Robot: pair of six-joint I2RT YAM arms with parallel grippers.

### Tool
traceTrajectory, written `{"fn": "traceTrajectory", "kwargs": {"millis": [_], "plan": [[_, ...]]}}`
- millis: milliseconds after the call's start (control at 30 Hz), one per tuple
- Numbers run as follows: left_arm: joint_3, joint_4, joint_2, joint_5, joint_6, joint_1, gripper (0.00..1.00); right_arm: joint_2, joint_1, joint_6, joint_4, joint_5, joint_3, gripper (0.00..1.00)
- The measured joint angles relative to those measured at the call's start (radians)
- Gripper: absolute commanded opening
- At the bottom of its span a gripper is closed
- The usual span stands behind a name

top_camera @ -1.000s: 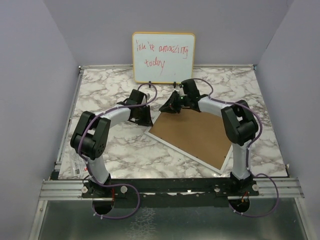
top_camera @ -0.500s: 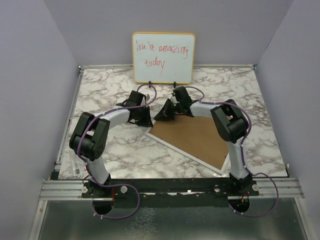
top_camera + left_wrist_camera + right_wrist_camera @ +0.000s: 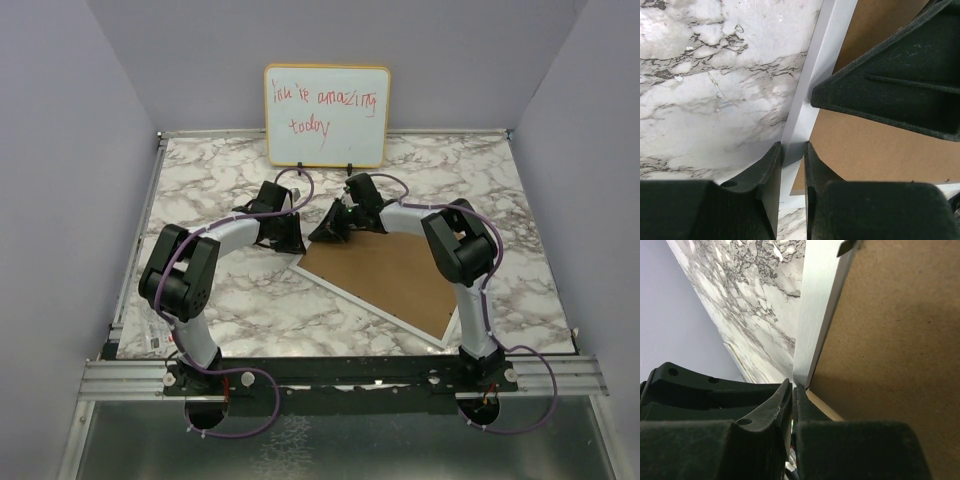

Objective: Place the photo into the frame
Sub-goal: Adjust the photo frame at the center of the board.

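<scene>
Right now, your left gripper pinches the frame by its white rim near the left corner; right gripper beside it, nearly closed, grip unclear. It lies backing board up, stretching near-right. No photo visible.

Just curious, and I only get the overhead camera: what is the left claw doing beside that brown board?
Observer: Its wrist camera shows the left gripper closed on the frame, one finger on each side of the thin white rim.
Visitor: And the right claw?
Observer: The right gripper has its fingertips almost together at the rim's end. Whether they pinch it, I cannot tell.
Visitor: Anything holding the board in?
Observer: A small black tab reaches from the rim over the edge of the brown backing board.
</scene>
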Motion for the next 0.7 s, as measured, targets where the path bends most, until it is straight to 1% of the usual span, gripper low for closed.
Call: {"fn": "traceTrajectory", "kwargs": {"millis": [300,567,700], "plan": [[0.005,-0.005,0.003,0.0,0.005,0.0,0.12,-0.004,0.0,-0.022,-0.01,0.017,-0.008,0.05],[0.022,-0.025,0.013,0.0,0.01,0.0,0.12,-0.032,0.002,-0.035,0.058,0.052,-0.07,0.04],[0.024,-0.028,0.014,0.0,0.012,0.0,0.12,-0.043,0.003,-0.051,0.066,0.062,-0.095,0.04]]}}
